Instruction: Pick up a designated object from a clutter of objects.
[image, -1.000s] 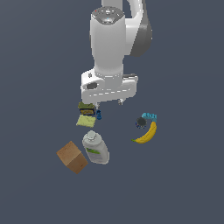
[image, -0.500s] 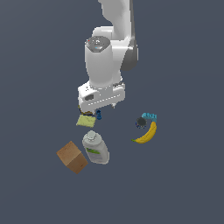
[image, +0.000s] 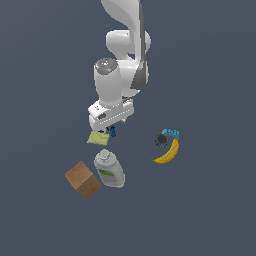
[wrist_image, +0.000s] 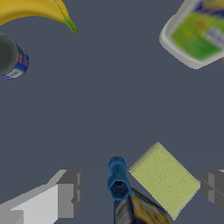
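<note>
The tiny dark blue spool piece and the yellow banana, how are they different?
The tiny dark blue spool piece is far smaller than the long yellow banana. The spool piece is short, knobby and straight; the banana is smooth and curved. The spool piece sits under the arm, the banana away from it. Both lie on the dark floor.

I see a glossy plastic-looking tiny blue piece (wrist_image: 117, 178), a matt, grainy flat box (wrist_image: 165, 178), and a smooth-skinned banana (wrist_image: 37, 12).

a flat, even slate-grey floor (image: 210, 215) fills everything; soft, shadowless light.
</note>
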